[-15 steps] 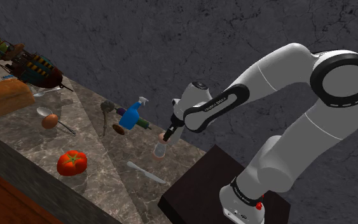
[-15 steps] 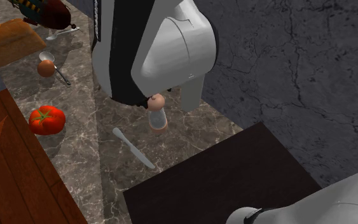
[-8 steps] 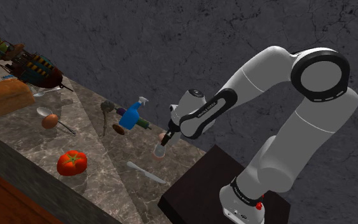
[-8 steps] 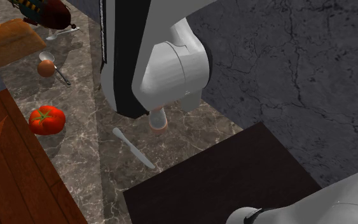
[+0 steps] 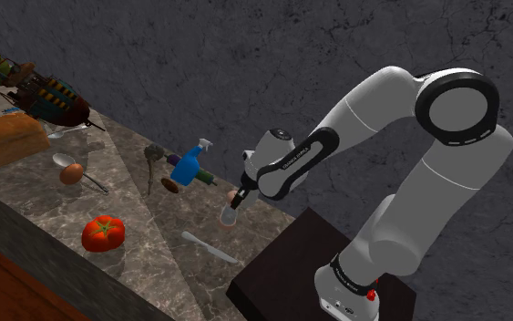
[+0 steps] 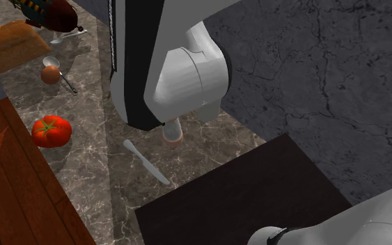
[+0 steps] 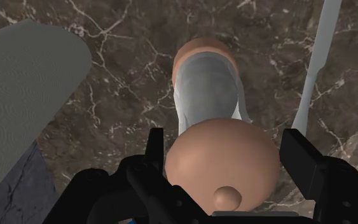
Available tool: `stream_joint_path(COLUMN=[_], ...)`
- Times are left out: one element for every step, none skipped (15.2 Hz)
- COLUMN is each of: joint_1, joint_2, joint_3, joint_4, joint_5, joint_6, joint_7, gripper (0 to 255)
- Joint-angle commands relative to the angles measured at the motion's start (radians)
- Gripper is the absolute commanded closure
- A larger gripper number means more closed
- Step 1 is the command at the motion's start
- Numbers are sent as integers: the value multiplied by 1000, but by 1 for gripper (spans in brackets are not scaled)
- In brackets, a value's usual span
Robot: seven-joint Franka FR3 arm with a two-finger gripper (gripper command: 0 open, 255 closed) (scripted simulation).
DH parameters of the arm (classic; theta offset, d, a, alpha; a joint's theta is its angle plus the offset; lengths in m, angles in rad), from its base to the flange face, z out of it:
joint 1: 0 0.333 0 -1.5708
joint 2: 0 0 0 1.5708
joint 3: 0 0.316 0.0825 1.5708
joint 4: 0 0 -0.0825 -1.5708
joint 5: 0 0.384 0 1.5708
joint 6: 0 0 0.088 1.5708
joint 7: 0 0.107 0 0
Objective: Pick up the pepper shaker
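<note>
Though poised with jaws spread to either side of its brown cap, not yet clasping the pepper shaker (image 7: pixel 210 105). Stands on the marble surface (image 5: pixel 149 251), near a pale knife (image 5: pixel 210 248), by the dark stand (image 6: pixel 243 202).

White-and-black arm link (image 6: pixel 177 69) looms over dark marble worktop (image 6: pixel 111 174); pepper shaker (image 6: pixel 173 131) pokes out beneath it, pale body, reddish-brown base, top hidden; grey knife (image 6: pixel 145 161) just beside, nearer dark stand (image 6: pixel 250 195); tomato (image 6: pixel 51 131) well apart, toward view's left; brown egg (image 6: pixel 50 74) touching spoon (image 6: pixel 69 83); bread loaf (image 6: pixel 10 42) upper left; cracked grey wall (image 6: pixel 326 69) at right.
</note>
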State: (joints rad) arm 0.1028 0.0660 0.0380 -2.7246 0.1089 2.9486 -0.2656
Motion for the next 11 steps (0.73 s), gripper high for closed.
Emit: stream_joint_path(joint_1=[0, 0, -1, -1, -1, -1, -1, -1, -2, -3, -3], joint_2=[1, 1, 1, -16, -34, -51, -68, -85, -102, -118, -135], joint_3=[0, 0, 0, -2, -3, -4, -5, -5, -5, -5, -5], joint_4=[-1, -1, -1, -2, -3, -4, -4, -4, -4, -3, -2], joint_5=[0, 0, 1, -3, -7, -11, -14, -18, -20, -23, -25], joint_6=[-1, -1, 0, -16, -33, -50, -67, -84, -101, -118, -135], joint_7=[0, 0, -2, 1, 5, 8, 11, 14, 16, 19, 21], gripper=[255, 255, 255, 255, 255, 255, 255, 255, 255, 255, 255])
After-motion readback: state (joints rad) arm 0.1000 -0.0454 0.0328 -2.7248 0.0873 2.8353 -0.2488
